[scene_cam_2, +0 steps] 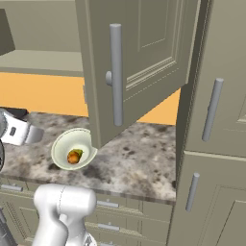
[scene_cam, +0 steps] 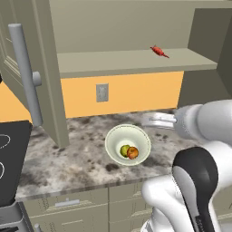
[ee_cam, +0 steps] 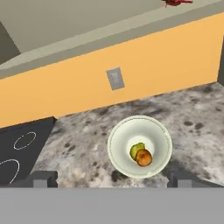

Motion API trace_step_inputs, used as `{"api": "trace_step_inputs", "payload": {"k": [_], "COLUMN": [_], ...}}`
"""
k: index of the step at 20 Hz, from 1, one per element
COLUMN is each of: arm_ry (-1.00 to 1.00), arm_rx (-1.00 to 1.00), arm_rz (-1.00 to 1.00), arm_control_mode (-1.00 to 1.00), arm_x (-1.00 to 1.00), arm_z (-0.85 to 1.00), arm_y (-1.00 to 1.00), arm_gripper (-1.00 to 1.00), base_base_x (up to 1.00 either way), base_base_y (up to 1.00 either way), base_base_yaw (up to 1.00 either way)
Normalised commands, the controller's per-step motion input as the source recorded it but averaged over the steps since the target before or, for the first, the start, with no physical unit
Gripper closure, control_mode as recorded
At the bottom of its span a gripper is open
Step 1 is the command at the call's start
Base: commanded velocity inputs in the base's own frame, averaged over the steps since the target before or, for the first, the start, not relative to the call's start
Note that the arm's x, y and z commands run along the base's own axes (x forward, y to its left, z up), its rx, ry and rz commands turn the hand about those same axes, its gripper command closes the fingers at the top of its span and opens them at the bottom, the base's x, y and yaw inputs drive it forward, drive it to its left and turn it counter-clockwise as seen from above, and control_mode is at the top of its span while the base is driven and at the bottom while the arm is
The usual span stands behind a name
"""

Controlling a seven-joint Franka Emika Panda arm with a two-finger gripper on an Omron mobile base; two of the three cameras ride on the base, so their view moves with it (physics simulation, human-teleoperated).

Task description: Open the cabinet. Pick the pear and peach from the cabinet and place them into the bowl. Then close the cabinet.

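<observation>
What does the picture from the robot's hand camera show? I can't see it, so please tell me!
A pale bowl sits on a speckled stone counter, with the green pear and orange peach touching inside it. The open gripper hangs above, one fingertip on each side. Behind is an orange wall with a grey outlet.

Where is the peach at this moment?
The peach lies inside the bowl on the counter, touching the pear; in the left base view it is right of the pear, below the open cabinet.
</observation>
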Motion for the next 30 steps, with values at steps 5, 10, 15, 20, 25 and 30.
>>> {"api": "trace_step_inputs", "payload": {"k": [5, 10, 15, 20, 25, 30], "arm_ry": [-0.14, -0.11, -0.15, -0.19, -0.32, -0.33], "arm_rx": [-0.12, -0.12, -0.12, -0.01, 0.0, 0.0], "arm_rz": [0.27, 0.22, 0.11, 0.02, -0.12, -0.27], "arm_control_mode": [-1.0, -1.0, -1.0, -1.0, -1.0, -1.0], "arm_x": [-1.0, -1.0, -1.0, -0.8, -0.34, 0.14], "arm_z": [0.54, 0.48, 0.26, 0.02, 0.31, 0.2], "arm_y": [0.17, 0.16, 0.26, 0.35, 0.62, 0.99], "arm_gripper": [-1.0, -1.0, -1.0, -1.0, -1.0, -1.0], "base_base_x": [0.0, 0.0, 0.0, 0.0, 0.0, 0.0], "base_base_y": [0.0, 0.0, 0.0, 0.0, 0.0, 0.0], "base_base_yaw": [0.0, 0.0, 0.0, 0.0, 0.0, 0.0]}}
